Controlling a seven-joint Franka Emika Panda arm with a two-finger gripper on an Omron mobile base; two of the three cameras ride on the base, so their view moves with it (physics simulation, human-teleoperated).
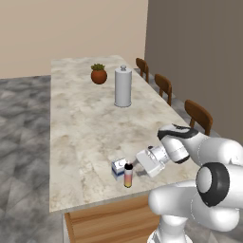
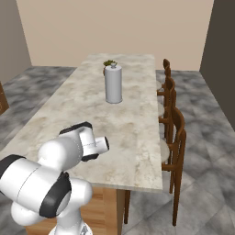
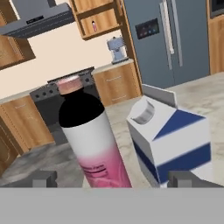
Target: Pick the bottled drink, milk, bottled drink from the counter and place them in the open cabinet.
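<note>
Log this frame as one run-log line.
phase: approach | gripper: open, empty | target: bottled drink upright beside milk on counter | cabinet: one bottle inside

milk carton [image 1: 118,168] partly behind bottled drink [image 1: 128,175], bottle base cut off in hand view
</note>
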